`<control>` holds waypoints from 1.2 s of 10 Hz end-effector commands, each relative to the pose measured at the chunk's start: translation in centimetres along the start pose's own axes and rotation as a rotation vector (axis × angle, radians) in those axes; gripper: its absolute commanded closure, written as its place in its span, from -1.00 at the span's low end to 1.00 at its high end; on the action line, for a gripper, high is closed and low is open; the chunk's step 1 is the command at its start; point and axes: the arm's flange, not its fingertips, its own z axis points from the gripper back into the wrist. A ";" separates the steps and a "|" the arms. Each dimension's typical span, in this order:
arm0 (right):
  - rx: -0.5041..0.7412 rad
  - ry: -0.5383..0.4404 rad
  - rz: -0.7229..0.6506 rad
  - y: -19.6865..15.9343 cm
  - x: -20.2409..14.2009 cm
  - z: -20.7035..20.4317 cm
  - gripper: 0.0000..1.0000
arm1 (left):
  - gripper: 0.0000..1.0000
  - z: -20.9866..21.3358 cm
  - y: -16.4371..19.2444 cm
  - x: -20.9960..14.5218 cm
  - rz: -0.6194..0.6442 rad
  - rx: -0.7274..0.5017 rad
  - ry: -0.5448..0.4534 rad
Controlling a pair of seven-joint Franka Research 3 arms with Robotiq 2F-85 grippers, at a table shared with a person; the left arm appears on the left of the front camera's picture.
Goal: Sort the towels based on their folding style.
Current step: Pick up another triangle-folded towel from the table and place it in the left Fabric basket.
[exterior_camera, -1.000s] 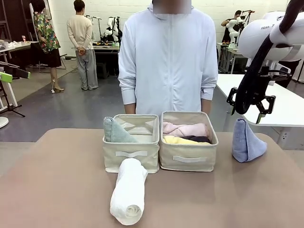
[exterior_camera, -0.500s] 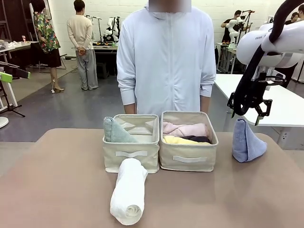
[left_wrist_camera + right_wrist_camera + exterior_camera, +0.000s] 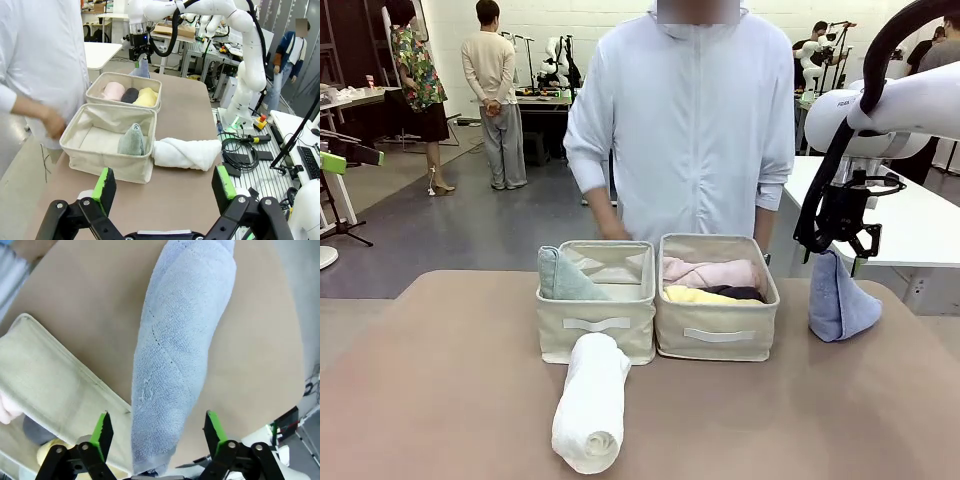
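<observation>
Front view: the table [image 3: 440, 400] is faced from its far side by a person [image 3: 690, 130]. Two beige baskets are set side by side near that edge. The left basket [image 3: 595, 340] holds a pale green cone towel [image 3: 560, 278] against its left wall. The right basket [image 3: 715, 340] holds the pink [image 3: 710, 271], yellow [image 3: 695, 295] and dark grey [image 3: 745, 293] rolled towels. A white rolled towel [image 3: 592, 400] lies on the table against the front of the left basket.

The blue cone towel [image 3: 840, 300] stands upright on the table, apart from the right basket on the robot's right. The right gripper [image 3: 835, 258] is positioned around the tip of this cone. In the right wrist view, the green pads [image 3: 104, 432] are seen on either side of the towel with a gap at each side. The jaws are spread and nothing is grasped.

The left gripper [image 3: 162, 172] is held spread wide and empty, off to the left of the baskets.

Compared with one second ago, the right gripper has been lowered from above the cone onto its tip. The person's arm has been moved toward the left basket.
</observation>
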 end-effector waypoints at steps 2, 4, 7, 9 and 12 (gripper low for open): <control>-0.005 0.033 0.006 0.0 0.4 1.1 0.82 | -1.00 0.1 -0.1 0.0 -0.013 -0.004 -0.002; 0.003 0.055 -0.017 -0.3 0.4 1.2 1.00 | -1.00 0.1 -0.1 0.0 -0.013 -0.004 -0.002; 0.015 0.079 -0.028 -1.0 0.2 1.6 1.00 | -1.00 0.1 -0.1 0.0 -0.013 -0.004 -0.002; -0.009 0.089 -0.021 -2.2 -1.3 2.5 1.00 | -1.00 0.1 -0.1 0.0 -0.013 -0.004 -0.002; -0.159 0.079 0.061 -8.6 -13.4 10.2 1.00 | -1.00 0.1 -0.1 0.0 -0.013 -0.004 -0.002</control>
